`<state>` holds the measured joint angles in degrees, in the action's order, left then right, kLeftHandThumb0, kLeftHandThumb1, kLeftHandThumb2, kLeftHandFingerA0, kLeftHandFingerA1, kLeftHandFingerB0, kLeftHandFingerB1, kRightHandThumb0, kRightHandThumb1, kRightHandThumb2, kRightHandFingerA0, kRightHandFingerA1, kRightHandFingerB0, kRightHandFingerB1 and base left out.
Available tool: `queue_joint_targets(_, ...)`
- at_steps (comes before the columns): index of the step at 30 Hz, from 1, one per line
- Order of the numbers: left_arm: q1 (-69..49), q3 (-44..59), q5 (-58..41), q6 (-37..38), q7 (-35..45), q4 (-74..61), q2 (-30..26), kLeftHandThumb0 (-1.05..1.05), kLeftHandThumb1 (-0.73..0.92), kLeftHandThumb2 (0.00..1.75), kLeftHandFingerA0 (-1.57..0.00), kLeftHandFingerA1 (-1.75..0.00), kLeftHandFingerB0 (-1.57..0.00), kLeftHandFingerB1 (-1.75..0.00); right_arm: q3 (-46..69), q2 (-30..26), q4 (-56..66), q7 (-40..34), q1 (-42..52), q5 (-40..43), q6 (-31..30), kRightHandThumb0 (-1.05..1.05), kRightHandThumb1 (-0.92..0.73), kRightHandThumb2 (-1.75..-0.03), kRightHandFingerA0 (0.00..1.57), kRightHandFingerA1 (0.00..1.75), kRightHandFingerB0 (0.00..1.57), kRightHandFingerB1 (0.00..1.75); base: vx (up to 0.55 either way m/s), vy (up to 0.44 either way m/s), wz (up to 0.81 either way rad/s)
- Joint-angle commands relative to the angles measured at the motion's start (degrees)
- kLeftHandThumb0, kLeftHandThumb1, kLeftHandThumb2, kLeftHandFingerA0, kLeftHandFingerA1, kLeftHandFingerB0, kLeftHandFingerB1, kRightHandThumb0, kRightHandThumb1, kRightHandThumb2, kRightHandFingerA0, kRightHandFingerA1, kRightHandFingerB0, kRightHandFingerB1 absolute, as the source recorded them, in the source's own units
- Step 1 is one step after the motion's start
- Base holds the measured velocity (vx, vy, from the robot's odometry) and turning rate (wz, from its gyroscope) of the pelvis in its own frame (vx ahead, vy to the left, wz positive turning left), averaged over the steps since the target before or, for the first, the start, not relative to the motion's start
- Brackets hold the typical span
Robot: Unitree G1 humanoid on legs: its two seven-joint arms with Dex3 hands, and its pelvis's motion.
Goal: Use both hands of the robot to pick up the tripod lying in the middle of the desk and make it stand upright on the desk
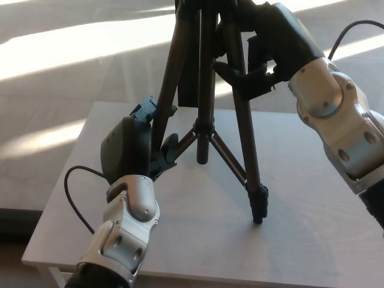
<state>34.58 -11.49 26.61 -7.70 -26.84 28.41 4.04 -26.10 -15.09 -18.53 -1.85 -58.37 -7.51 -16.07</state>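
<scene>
The black tripod point(207, 90) stands nearly upright on the white desk point(300, 180), legs spread. Its right leg's foot point(258, 211) touches the desktop; the centre column ends just above it. My left hand point(135, 147) is wrapped around the lower part of the tripod's left leg, hiding that leg's foot. My right hand point(264, 54) grips the right leg high up, near the top of the picture. The tripod's head is out of view above.
The desk's left edge point(57, 192) and front edge lie close to my left forearm. A black cable point(72, 192) loops from my left wrist over the desk edge. Beyond the desk is sunlit floor point(72, 54).
</scene>
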Motion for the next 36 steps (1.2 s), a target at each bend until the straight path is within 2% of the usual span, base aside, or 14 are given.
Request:
queue_joint_targets(1, -4.2, -3.2, 0.0, -4.4, 6.0, 2.5, 0.3, -0.15, 0.61, 0.83, -0.97, -1.68, -0.78, -1.02, -1.3, -0.9, -3.2, 4.7, 3.7, -4.7, -2.0, -0.19, -0.51, -1.05, 0.88, 1.46, 0.83, 0.83, 0.0, 0.0, 0.0)
queue_joint_targets(7, -3.9, -2.7, -2.0, -6.8, 8.6, 2.3, 0.5, -0.2, 0.62, 0.96, -0.85, -1.74, -0.77, -1.4, -3.0, -2.1, -2.8, 11.1, 2.2, -5.3, -6.8, -0.48, -0.66, -0.62, 0.79, 1.35, 0.31, 0.37, 0.0, 0.0, 0.0)
queue_joint_targets(9, -4.0, -2.3, -3.1, -8.0, 9.7, 1.5, 0.6, -0.14, 0.6, 0.99, -0.97, -1.72, -0.78, -1.44, -3.8, -2.5, -3.0, 12.2, 1.7, -6.1, -6.9, -0.56, -0.7, -0.61, 0.59, 0.74, 0.25, 0.34, 0.0, 0.0, 0.0)
queue_joint_targets(11, -3.5, -2.5, -3.2, -9.3, 10.8, 1.9, 0.3, -0.18, 0.68, 0.89, -0.81, -1.71, -0.74, -1.35, -5.4, -3.4, -3.0, 14.2, 0.9, -7.5, -8.6, -0.69, -0.58, -0.9, 0.2, 0.59, 0.1, 0.43, 0.0, 0.0, 0.0)
queue_joint_targets(12, -3.3, -2.5, -3.2, -9.6, 10.9, 1.9, 0.2, -0.2, 0.68, 0.88, -0.8, -1.69, -0.79, -1.16, -5.7, -3.6, -2.9, 14.8, 0.6, -7.7, -9.0, -0.37, -0.48, -1.05, 0.06, 0.54, 0.0, 0.5, 0.0, 0.0, 0.0)
queue_joint_targets(13, -3.1, -2.5, -3.3, -10.0, 11.2, 2.1, 0.1, -0.2, 0.67, 0.89, -0.82, -1.55, -0.84, -1.0, -6.3, -3.9, -3.1, 15.6, 0.2, -8.1, -9.7, -0.79, -0.58, -0.97, 0.0, 0.5, 0.09, 0.38, 0.0, 0.0, 0.0)
queue_joint_targets(18, -2.9, -1.3, -5.0, -8.8, 11.7, 2.9, 0.2, -0.31, 0.73, 0.69, -0.87, -1.4, -0.59, -0.7, -6.6, -3.8, -3.4, 17.3, -0.7, -8.1, -12.9, -0.93, -0.63, -1.02, 0.0, 0.27, 0.12, 0.15, 0.0, 0.0, 0.0)
queue_joint_targets(19, -3.1, -0.4, -7.1, -9.7, 14.5, 2.3, 0.2, -0.61, 0.68, 0.6, -0.73, -1.21, -0.1, -0.39, -6.8, -3.9, -3.2, 18.0, -0.7, -8.2, -14.0, -0.99, -0.63, -1.05, 0.0, 0.21, 0.04, 0.04, 0.0, 0.0, 0.0)
queue_joint_targets(20, -3.1, 0.0, -7.9, -10.1, 15.7, 2.1, 0.2, -0.61, 0.68, 0.6, -0.73, -1.21, -0.1, -0.39, -6.9, -3.9, -3.0, 18.4, -0.7, -8.3, -14.5, -0.99, -0.63, -1.05, 0.0, 0.21, 0.04, 0.04, 0.0, 0.0, 0.0)
queue_joint_targets(21, -2.1, -1.1, -8.5, -14.7, 22.0, 0.8, -1.4, -0.78, 0.7, 0.61, -0.13, -0.64, 0.0, 0.0, -7.4, -4.2, -2.8, 19.5, -1.0, -8.6, -15.3, -1.02, -0.78, -0.64, 0.0, 0.0, 0.0, 0.0, 0.0, 0.0, 0.0)
queue_joint_targets(22, -1.8, -0.3, -10.1, -15.4, 24.1, 0.7, -1.6, -0.99, 0.6, 0.92, 0.0, -0.1, 0.0, 0.0, -7.6, -4.3, -2.7, 19.8, -1.0, -8.8, -15.5, -1.02, -0.63, -0.89, 0.0, 0.0, 0.0, 0.0, 0.0, 0.0, 0.0)
queue_joint_targets(24, -1.2, -0.8, -9.8, -16.7, 25.8, 0.8, -2.4, -0.83, 0.66, 0.71, 0.0, 0.0, 0.0, 0.0, -8.1, -4.3, -2.6, 19.9, -1.0, -9.5, -16.1, -1.05, -0.77, -0.64, 0.0, 0.0, 0.0, 0.0, 0.0, 0.0, 0.0)
queue_joint_targets(26, -0.7, -1.4, -9.0, -17.4, 26.6, 0.9, -2.9, -0.88, 0.69, 0.72, 0.0, 0.0, 0.0, 0.0, -7.7, -3.9, -1.9, 19.3, -0.4, -9.4, -17.2, -1.04, -0.62, -1.04, 0.0, 0.25, 0.0, 0.0, 0.0, 0.0, 0.0)
queue_joint_targets(36, -1.4, -2.4, -8.2, -18.6, 27.1, -0.5, -3.8, -0.91, 0.72, 0.72, 0.0, 0.0, 0.0, 0.0, -5.2, -2.4, 1.9, 18.0, 1.1, -8.7, -21.6, -1.04, -0.6, -1.04, 0.0, 0.27, 0.0, 0.0, 0.0, 0.0, 0.0)
